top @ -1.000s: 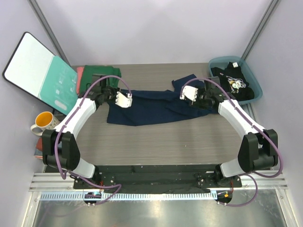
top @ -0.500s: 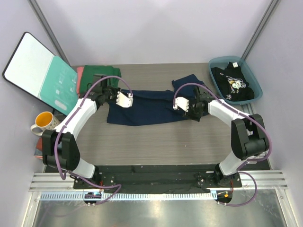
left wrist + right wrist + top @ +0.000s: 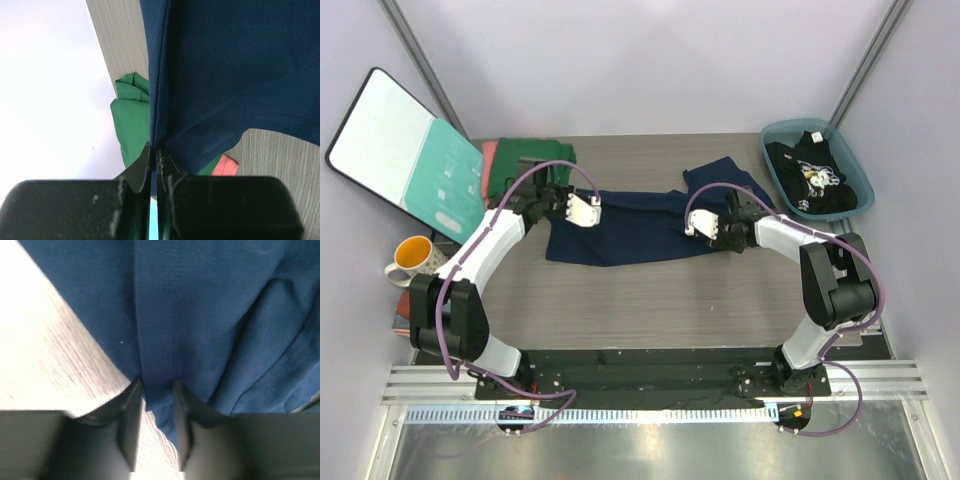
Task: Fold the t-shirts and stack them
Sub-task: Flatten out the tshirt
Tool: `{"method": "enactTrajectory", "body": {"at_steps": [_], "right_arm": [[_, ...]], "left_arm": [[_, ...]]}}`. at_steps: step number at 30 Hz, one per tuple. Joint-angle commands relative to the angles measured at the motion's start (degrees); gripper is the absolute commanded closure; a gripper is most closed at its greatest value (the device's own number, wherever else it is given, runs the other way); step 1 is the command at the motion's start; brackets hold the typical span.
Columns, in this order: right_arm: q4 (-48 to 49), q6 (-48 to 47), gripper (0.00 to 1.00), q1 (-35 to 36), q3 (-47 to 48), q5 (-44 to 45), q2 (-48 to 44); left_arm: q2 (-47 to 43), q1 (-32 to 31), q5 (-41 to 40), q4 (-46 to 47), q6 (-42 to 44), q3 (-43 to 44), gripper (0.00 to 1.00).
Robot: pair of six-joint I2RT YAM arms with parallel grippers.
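Navy t-shirt (image 3: 630, 228): spread crosswise on the far half of the worktop (image 3: 670, 300), wrinkled, with one part bunched up toward the far right; not folded yet.
Left end effector (image 3: 154, 150): closed tight on the left edge of the navy t-shirt, the cloth pinched between the tips and drawn into a taut ridge.
Right end effector (image 3: 156, 390): fingers placed on both sides of a fold at the right part of the same shirt, cloth filling the gap between them; not possible to tell whether already pinching.
Reason for this hold: probably to take two opposite ends, so that the cloth can be stretched flat or carried over for a fold.
Step in hand: judged as early, a grasp before the first fold.
Green t-shirt (image 3: 530, 160): folded at the far left corner, just beside the left end of the navy one.
Salmon-pink t-shirt (image 3: 488, 152): only a strip visible, next to the green one.
Black t-shirt (image 3: 815, 172): white print, lying in the teal bin (image 3: 785, 128) at the far right.
Board (image 3: 405, 150): teal and white, leaning at the far left, off the worktop.
Mug (image 3: 412, 257): orange, beside the left arm, outside the working area.
In the way: bunched part near the right fingers, possibly caught together with the fold; green pile close to the left hold, so little room for pulling to that side.
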Motion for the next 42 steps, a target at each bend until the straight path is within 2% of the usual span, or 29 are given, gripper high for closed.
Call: {"method": "enactTrajectory", "body": {"at_steps": [1, 2, 3, 9, 13, 16, 21, 27, 29, 37, 38, 41, 42], "right_arm": [[3.4, -0.2, 0.70, 0.3, 0.7, 1.9, 0.1], [3.4, -0.6, 0.76, 0.3, 0.9, 2.6, 0.1], [3.4, -0.7, 0.78, 0.3, 1.0, 3.0, -0.1], [2.4, -1.1, 0.85, 0.0, 2.8, 4.4, -1.8], [0.7, -1.7, 0.71, 0.0, 3.9, 5.0, -2.3], [-0.2, -2.1, 0.68, -0.2, 4.3, 4.9, -2.5], [-1.8, -2.2, 0.72, -0.2, 5.6, 4.5, -2.5], [-4.0, -2.8, 0.66, -0.2, 7.0, 4.0, -2.6], [-4.4, -2.9, 0.68, -0.3, 7.2, 3.8, -2.5], [-7.1, -3.3, 0.65, -0.3, 8.5, 2.9, -2.3], [-7.7, -3.6, 0.66, -0.3, 8.5, 2.8, -2.4], [-8.6, -3.9, 0.81, -0.4, 9.0, 2.6, -2.0], [-8.8, -4.0, 0.91, -0.3, 9.2, 2.5, -1.9]], "left_arm": [[-1.5, -0.2, -0.5, 3.0, -0.5, 0.1, 1.00], [-1.4, -0.2, -0.5, 3.0, -0.5, 0.1, 1.00], [-1.3, -0.3, -0.5, 3.0, -0.5, 0.1, 1.00], [-0.9, -0.2, -0.3, 3.3, -0.5, 0.4, 1.00], [-0.6, -0.2, -0.2, 3.5, -0.5, 0.8, 1.00], [-0.2, -0.2, 0.0, 3.6, -0.4, 1.1, 1.00], [-0.3, -0.3, 0.1, 3.6, -0.3, 1.1, 1.00], [-0.4, -0.3, 0.0, 3.7, -0.3, 1.0, 1.00], [-0.4, -0.3, 0.0, 3.7, -0.4, 1.1, 1.00], [-0.6, -0.4, 0.1, 3.9, -0.3, 0.8, 1.00], [-0.6, -0.4, 0.1, 3.9, -0.4, 0.8, 1.00], [-0.7, -0.5, 0.1, 3.9, -0.3, 0.7, 1.00], [-0.7, -0.5, 0.1, 3.9, -0.3, 0.8, 1.00]]}}
